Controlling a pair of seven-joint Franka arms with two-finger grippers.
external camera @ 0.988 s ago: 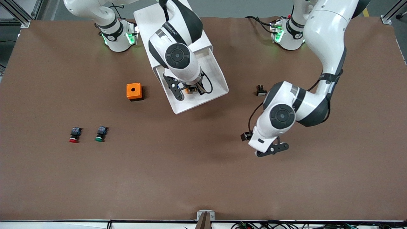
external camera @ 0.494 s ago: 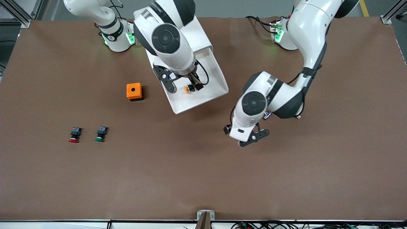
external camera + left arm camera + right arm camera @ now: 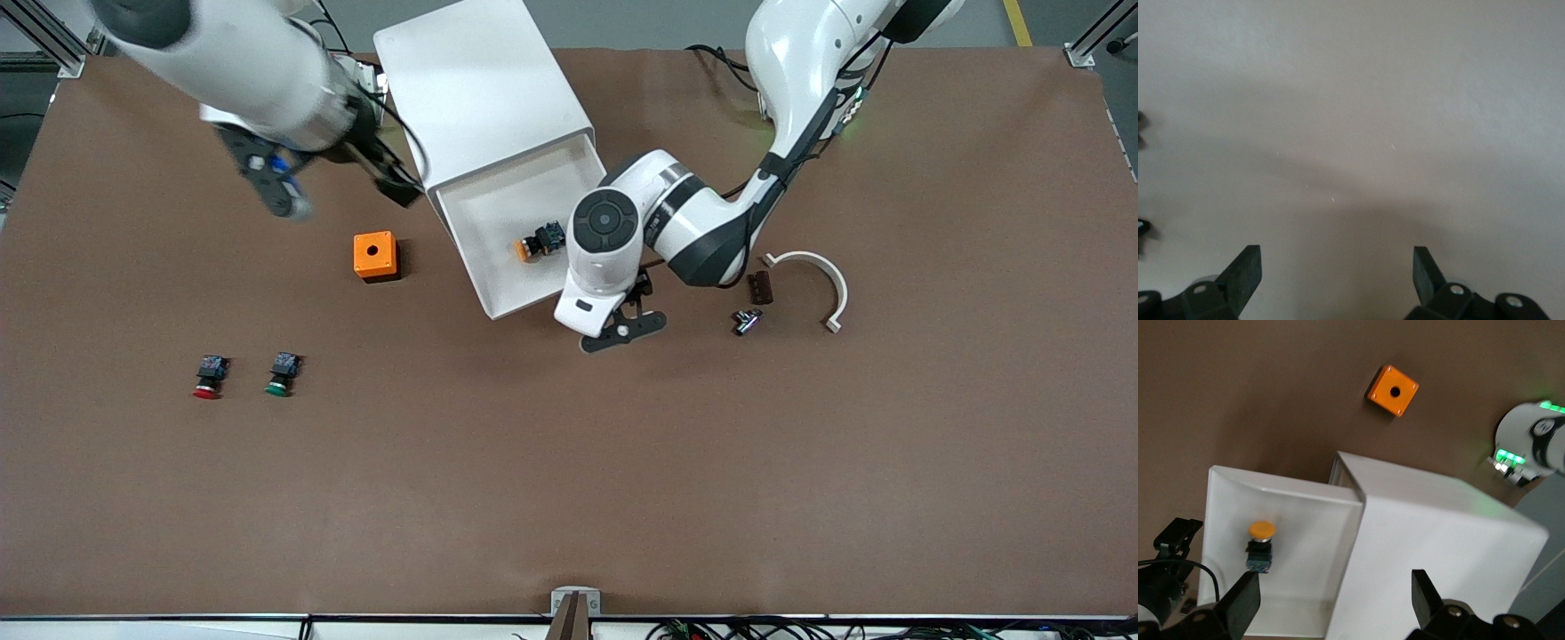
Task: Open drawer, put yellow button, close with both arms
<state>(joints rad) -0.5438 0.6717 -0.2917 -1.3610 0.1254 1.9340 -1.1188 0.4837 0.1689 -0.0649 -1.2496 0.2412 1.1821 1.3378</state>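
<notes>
The white cabinet point(image 3: 480, 89) stands by the robots' bases, its top drawer point(image 3: 498, 307) pulled out. The yellow button point(image 3: 537, 242) lies on its side in the drawer, held by nothing. The right wrist view looks down on the yellow button point(image 3: 1261, 543), the drawer point(image 3: 1225, 520) and the cabinet point(image 3: 1438, 540). My right gripper point(image 3: 333, 178) is open and empty in the air, beside the cabinet toward the right arm's end. My left gripper point(image 3: 622, 327) is open and empty, well above the table near the drawer's front corner. A plain pale surface fills the view past the left gripper point(image 3: 1337, 257).
An orange cube point(image 3: 374, 256) with a hole sits beside the drawer. A red-capped button point(image 3: 207, 377) and a green-capped button point(image 3: 282, 374) lie nearer the front camera. A white curved piece point(image 3: 826, 265) and two small dark parts point(image 3: 758, 286) lie near the left arm.
My right gripper opened, left the yellow button in the drawer and swung up and away toward its own end. The left arm moved in to the drawer's front corner.
</notes>
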